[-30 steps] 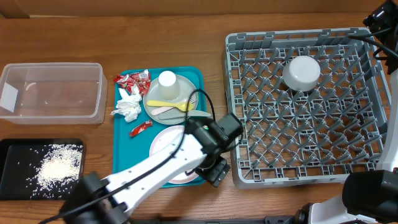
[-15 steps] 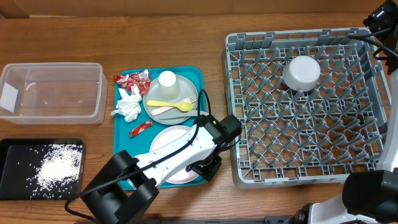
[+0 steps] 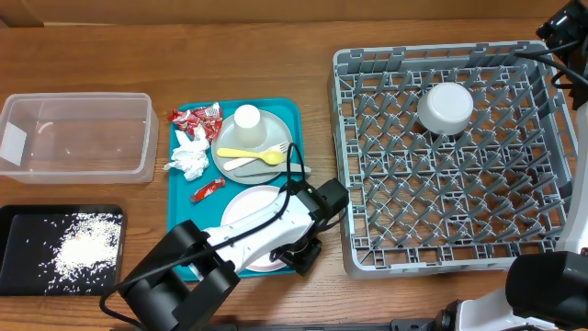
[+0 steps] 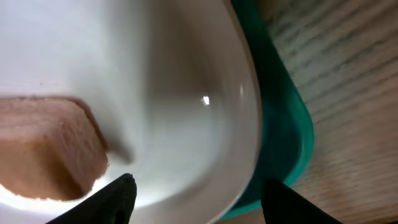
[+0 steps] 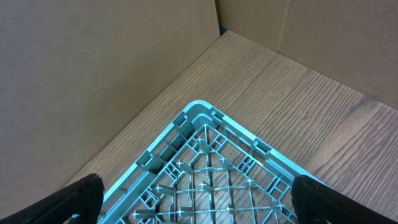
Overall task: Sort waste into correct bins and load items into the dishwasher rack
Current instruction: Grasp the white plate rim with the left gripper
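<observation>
The pale pink plate (image 3: 250, 221) lies at the near end of the teal tray (image 3: 292, 108). My left gripper (image 3: 306, 253) is low over the plate's right rim. In the left wrist view my left gripper (image 4: 205, 202) is open and straddles that rim. One fingertip is over the pink plate (image 4: 161, 93) and the other over the tray edge (image 4: 283, 137). A small orange-brown food cube (image 4: 43, 149) sits on the plate. The grey plate (image 3: 266, 138) carries a yellow spoon (image 3: 250, 154) and a white cup (image 3: 246, 117). My right gripper (image 5: 202, 205) hangs open above a corner of the dishwasher rack (image 5: 199, 121).
Red wrappers (image 3: 195, 117) and a crumpled napkin (image 3: 190, 156) lie on the tray's left side, with another wrapper (image 3: 208, 190) below. The clear tub (image 3: 78, 136) stands far left. The black tray (image 3: 18, 230) holds rice. An upturned whitish bowl (image 3: 446, 108) sits in the rack (image 3: 551, 230).
My left gripper has shifted slightly left and toward the near edge, settling over the pink plate's rim, and its jaws have narrowed a little. The right arm has not moved.
</observation>
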Tool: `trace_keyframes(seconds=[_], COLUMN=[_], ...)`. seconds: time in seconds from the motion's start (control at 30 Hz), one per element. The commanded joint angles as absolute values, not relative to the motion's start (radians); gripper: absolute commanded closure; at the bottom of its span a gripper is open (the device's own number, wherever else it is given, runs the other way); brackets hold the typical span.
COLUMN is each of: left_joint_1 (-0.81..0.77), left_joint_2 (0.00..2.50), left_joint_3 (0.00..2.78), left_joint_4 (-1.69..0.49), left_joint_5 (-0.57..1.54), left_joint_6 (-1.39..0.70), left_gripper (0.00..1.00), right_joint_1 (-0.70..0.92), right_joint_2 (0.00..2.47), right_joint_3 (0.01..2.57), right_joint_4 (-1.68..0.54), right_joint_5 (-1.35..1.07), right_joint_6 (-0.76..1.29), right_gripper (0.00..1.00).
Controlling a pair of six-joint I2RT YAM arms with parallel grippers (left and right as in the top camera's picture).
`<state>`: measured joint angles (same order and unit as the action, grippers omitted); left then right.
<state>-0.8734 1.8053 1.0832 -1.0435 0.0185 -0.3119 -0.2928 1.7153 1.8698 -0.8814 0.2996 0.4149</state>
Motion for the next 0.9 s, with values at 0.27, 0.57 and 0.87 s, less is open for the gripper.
trace_keyframes(seconds=[0.27,0.57,0.87], left_joint_1=[-0.87,-0.842,-0.787], left_joint_2=[1.823,1.821,1.712], left_joint_3=[1.042,1.058,1.127], left_joint_4=[-0.993,-1.005,-1.064], left_joint_5=[0.022,0.019,0.023], left_joint_6=[-0.311,-0.365,-0.393], left_gripper=[0.65,0.96,0.96], right_joint_1=[-0.29,-0.29,-0.29], right_joint_2=[1.714,1.714,1.714], right_joint_3=[1.871,1.871,1.871], right_joint_4=[-0.877,-0.877,-0.877], right_joint_5=[0.313,0.313,0.313], right_joint_6=[0.42,0.42,0.42], right_gripper=[0.0,0.0,0.0])
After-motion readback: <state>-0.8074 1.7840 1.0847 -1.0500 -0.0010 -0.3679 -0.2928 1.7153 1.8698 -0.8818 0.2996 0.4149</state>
